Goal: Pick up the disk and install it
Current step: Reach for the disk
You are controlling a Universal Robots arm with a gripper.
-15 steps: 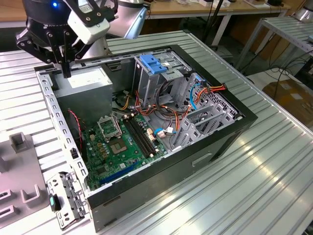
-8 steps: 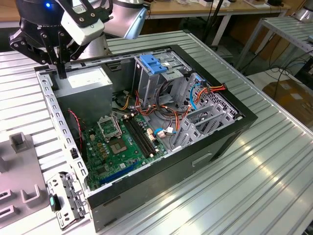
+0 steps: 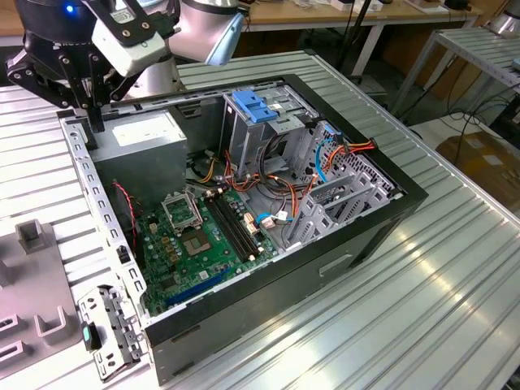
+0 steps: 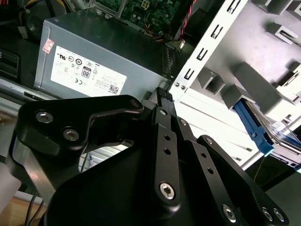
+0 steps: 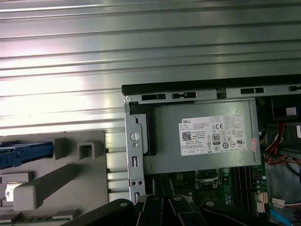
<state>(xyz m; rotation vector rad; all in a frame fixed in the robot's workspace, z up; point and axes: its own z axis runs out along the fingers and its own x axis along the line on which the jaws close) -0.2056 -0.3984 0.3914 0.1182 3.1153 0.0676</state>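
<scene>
1. Gripper [image 4: 163, 94]: black linkage fingers drawn together at the tip, nothing between them. Its base is cut off in both wrist views.
2. Rail [image 4: 202, 52]: pale perforated edge of the case, just beside the fingertip.
3. Supply [image 5: 207, 136]: grey box with a white sticker, under the tip, just inside the rail.
4. Fixture [image 5: 61, 183]: grey moulded tray on the table [image 5: 141, 47], outside the case, on the other side of the rail from the supply.
5. Disk [image 5: 26, 154]: lies in the fixture, apart from the gripper. Only its blue side bracket is clear; the body is cut off at the frame edge. The long axis runs along the table ribs, one end toward the rail. Label orientation cannot be made out.
6. Board [image 3: 195, 236]: green, on the case floor, beyond the supply.
7. Cage [image 3: 256, 122]: metal, topped with a blue latch, farthest from the gripper.
</scene>
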